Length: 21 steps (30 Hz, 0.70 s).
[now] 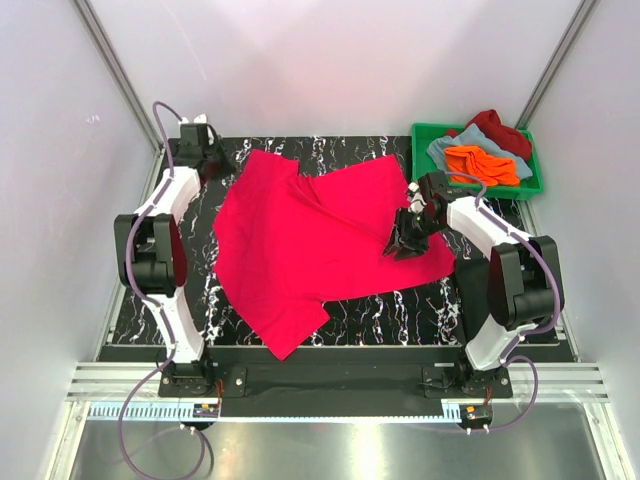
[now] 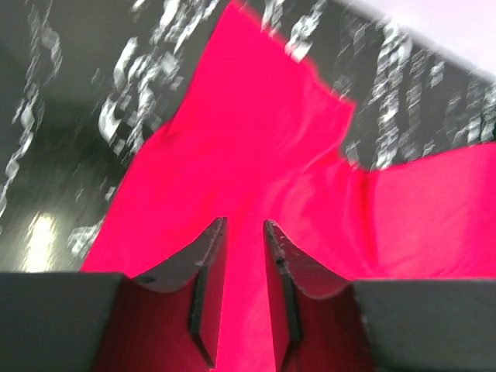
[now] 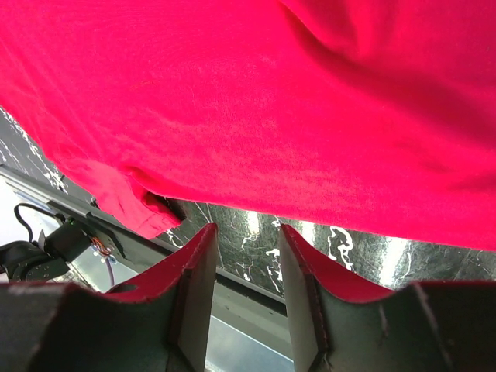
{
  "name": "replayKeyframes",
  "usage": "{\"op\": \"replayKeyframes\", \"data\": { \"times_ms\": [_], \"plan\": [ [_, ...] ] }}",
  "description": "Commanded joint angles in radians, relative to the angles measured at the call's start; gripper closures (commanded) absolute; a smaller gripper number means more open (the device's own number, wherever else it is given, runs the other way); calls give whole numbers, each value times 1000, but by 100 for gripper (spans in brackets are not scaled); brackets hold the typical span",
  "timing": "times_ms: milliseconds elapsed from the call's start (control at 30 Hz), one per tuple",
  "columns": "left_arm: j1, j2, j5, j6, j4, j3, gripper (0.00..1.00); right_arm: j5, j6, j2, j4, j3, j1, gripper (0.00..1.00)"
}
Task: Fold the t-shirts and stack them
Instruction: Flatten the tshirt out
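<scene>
A bright pinkish-red t-shirt lies spread over the black marbled table, one sleeve pointing to the near edge. My left gripper is at the far left corner, just beside the shirt's far sleeve. In the left wrist view its jaws stand a little apart over the red cloth, with nothing pinched. My right gripper hovers over the shirt's right part. In the right wrist view it is open, with bare table between the fingers and the shirt's edge just beyond.
A green crate at the far right corner holds an orange shirt, a grey-blue one and a dark red one. White walls close in the table on three sides. A metal rail runs along the near edge.
</scene>
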Motion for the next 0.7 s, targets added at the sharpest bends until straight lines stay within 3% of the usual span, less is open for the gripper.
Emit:
{"op": "replayKeyframes", "data": {
  "times_ms": [0, 200, 400, 667],
  "plan": [
    [27, 3, -12, 45, -107, -76, 71, -22, 7, 5, 10, 51, -3, 55],
    [62, 60, 0, -1, -219, -113, 79, -22, 15, -26, 13, 41, -3, 54],
    [127, 46, -110, -67, -293, -185, 80, -13, 18, -59, 12, 27, -3, 53],
    [233, -7, -169, -35, -330, -258, 78, 1, 29, -58, 27, 19, -3, 53]
  ]
}}
